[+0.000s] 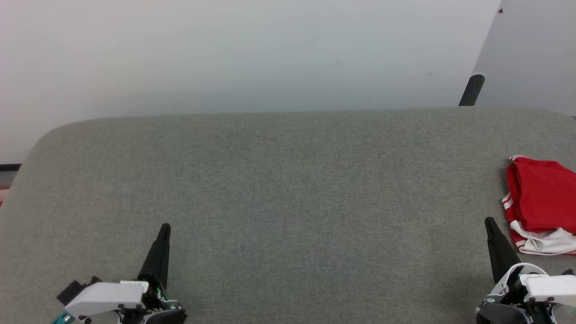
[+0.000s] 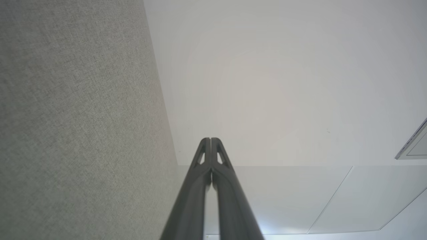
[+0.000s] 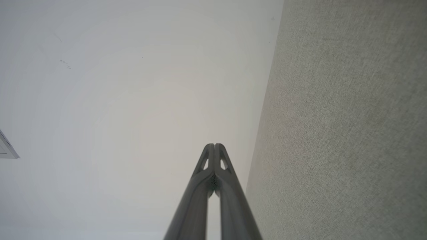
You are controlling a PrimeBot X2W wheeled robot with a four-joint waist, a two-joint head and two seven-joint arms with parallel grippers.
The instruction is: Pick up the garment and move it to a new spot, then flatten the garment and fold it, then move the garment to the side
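Spotting red jersey (image 1: 540, 198) at right edge, lengthwise up-frame, just up-right of right gripper (image 1: 488, 221); far from left gripper (image 1: 165, 227). Fingers (image 2: 195, 193) pinched shut both sides, holding nothing.

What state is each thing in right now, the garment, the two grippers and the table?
garment: folded into a compact bundle, lying at the table's right side, held by nothing.
left gripper: fingers shut, empty, over the table's near left part.
right gripper: fingers shut, empty, beside the garment, not gripping it.
table: grey fabric top, garment lying on it.
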